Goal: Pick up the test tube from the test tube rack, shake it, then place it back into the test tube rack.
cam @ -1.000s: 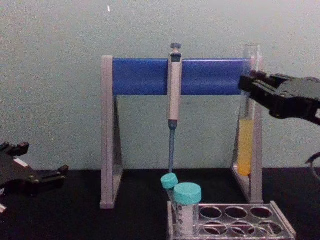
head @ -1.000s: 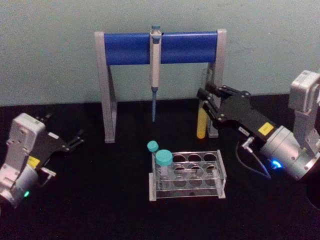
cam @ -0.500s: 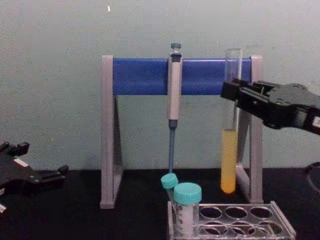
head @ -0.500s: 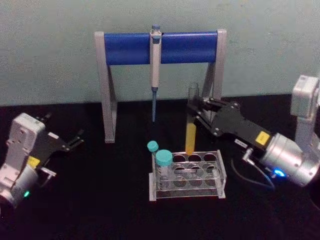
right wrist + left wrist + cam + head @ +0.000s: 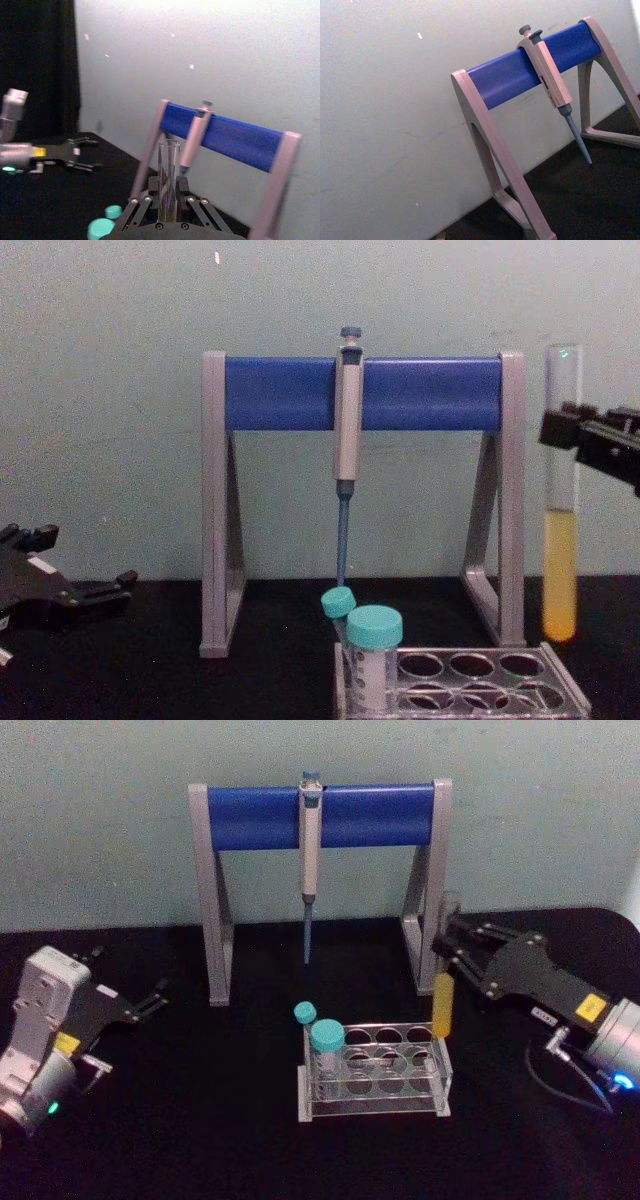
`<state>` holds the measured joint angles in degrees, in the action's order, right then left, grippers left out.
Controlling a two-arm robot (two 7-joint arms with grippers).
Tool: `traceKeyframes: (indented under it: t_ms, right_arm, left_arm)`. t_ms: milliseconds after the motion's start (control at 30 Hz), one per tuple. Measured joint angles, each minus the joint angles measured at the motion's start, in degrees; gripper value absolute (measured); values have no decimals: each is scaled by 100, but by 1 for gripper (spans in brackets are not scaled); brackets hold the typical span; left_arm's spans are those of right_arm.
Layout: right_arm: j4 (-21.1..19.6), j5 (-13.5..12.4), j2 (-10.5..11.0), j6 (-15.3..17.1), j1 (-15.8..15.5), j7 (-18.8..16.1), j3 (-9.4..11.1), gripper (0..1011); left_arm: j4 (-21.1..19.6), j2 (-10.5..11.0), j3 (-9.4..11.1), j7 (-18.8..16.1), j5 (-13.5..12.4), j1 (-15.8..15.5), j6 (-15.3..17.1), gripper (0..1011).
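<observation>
The test tube (image 5: 442,988) is a long clear glass tube, yellow liquid in its lower part, hanging upright. My right gripper (image 5: 447,946) is shut on its upper part. In the chest view the test tube (image 5: 561,540) has its bottom just above the right far corner of the test tube rack (image 5: 560,702), with the right gripper (image 5: 566,430) coming in from the right edge. The right wrist view has the tube's open top (image 5: 168,170) rising between the fingers (image 5: 148,199). The low translucent rack (image 5: 442,1072) sits mid-table. My left gripper (image 5: 135,995) rests open at the far left.
A grey-and-blue pipette stand (image 5: 215,900) stands behind the rack with a grey pipette (image 5: 309,850) hanging from its bar. Two teal-capped tubes (image 5: 327,1038) stand in the rack's left end. A pale wall closes off the back of the black tabletop (image 5: 200,1140).
The right gripper has carried the tube from beside the stand's right leg down and left to over the rack's back row, then right to the rack's right end. The left arm has stayed still.
</observation>
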<state>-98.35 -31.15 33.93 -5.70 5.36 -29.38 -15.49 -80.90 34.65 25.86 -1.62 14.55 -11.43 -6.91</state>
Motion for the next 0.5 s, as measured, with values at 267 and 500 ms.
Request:
traceKeyframes:
  t_ms: [267,500]
  right_arm:
    - [105,369,-168,67,150,416,81,229]
    - [519,493,-549,40,551,430,-33,228]
  left_arm:
    - [0,0,0,0,0,0,0,1001]
    - [0,0,0,0,0,0,0,1001]
